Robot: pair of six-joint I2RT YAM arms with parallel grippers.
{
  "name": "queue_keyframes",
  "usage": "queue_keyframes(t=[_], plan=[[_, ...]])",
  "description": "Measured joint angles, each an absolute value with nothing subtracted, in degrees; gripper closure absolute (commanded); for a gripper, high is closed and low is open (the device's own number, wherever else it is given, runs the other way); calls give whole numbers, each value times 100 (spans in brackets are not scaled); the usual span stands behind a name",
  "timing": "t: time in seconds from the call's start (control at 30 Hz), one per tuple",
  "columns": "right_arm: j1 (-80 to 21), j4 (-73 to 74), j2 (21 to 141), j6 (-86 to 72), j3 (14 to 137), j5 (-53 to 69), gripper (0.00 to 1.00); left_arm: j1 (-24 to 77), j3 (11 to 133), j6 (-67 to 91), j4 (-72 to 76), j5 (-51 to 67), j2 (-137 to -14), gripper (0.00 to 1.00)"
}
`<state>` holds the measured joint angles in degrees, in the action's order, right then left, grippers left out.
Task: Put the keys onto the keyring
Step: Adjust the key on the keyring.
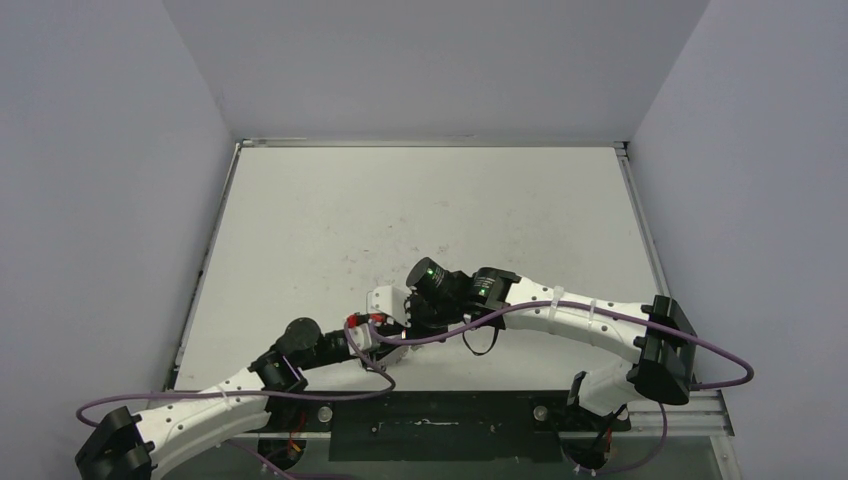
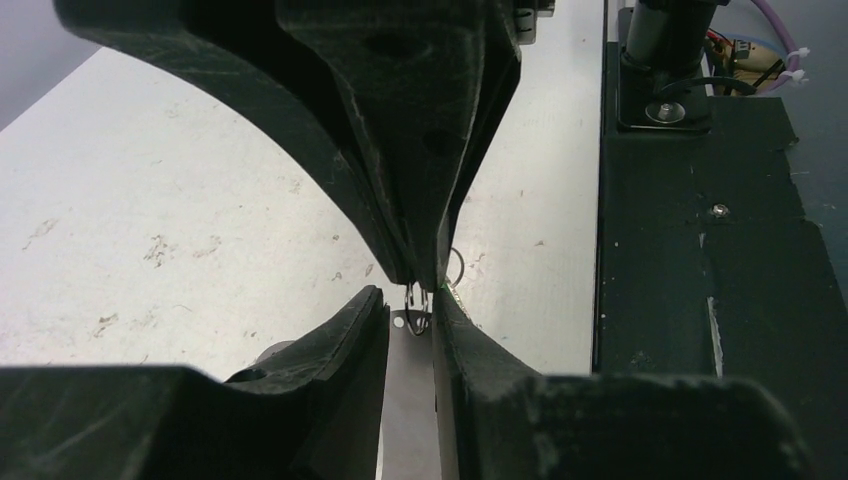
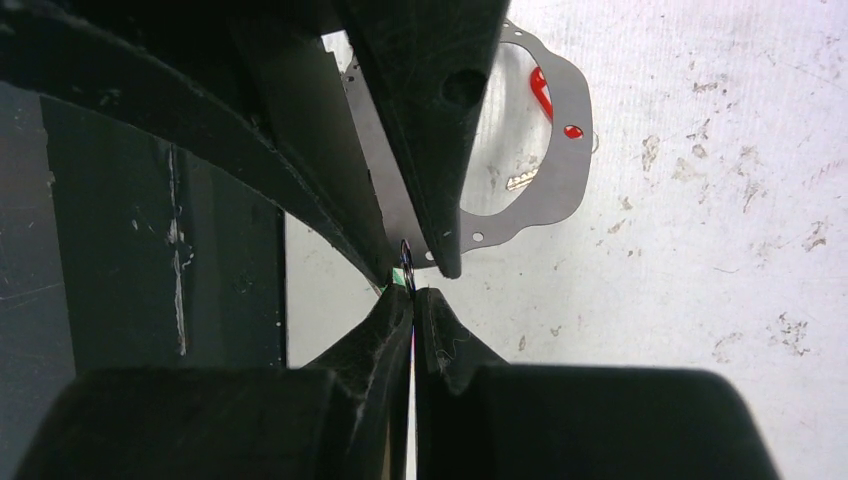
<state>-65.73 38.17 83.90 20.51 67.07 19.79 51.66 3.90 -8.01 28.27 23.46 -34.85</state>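
Note:
The keyring shows as a flat grey loop [image 3: 563, 160] with small holes. My left gripper [image 2: 408, 300] is shut across its band [image 2: 408, 400] and holds it off the table. A small metal ring [image 2: 417, 306] hangs in a hole at the band's end. My right gripper [image 3: 413, 292] is shut on that ring, with the green key tag [image 3: 402, 277] right at its fingertips. The red-tagged key [image 3: 540, 90] and its silver blade [image 3: 520, 181] show through and behind the loop. In the top view both grippers meet tip to tip [image 1: 392, 322].
The black base strip [image 1: 430, 425] [image 2: 700, 250] runs along the near edge, close beside both grippers. Purple cables [image 1: 450, 335] hang over the arms. The white table [image 1: 420, 210] is scuffed, with grey walls on three sides.

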Motion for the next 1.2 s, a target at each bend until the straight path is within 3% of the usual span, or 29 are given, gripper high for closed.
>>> queue_keyframes(t=[0.17,0.43,0.5,0.63,0.73,0.97,1.2], plan=[[-6567,3778,8390,2038,6707,1959,100,5168,381,-799,2995,2451,-3658,100],[-6556,3820,8390,1951,6689,1949,99,5164,379,-843,3157,2484,-3865,100],[-6541,3771,8383,1920,6657,1949,80,5166,377,-827,3138,2449,-3817,100],[-6375,3293,8250,1798,6294,1962,53,5168,292,-731,3098,2307,-3555,100],[-6117,2858,7933,1680,5822,2021,43,5166,204,-637,3114,2176,-3253,100],[-5819,1772,6740,1577,4764,2488,42,5166,36,-506,3216,2104,-2585,100],[-5815,499,6326,1562,4123,3260,57,5166,36,-491,3509,2370,-2215,100]])
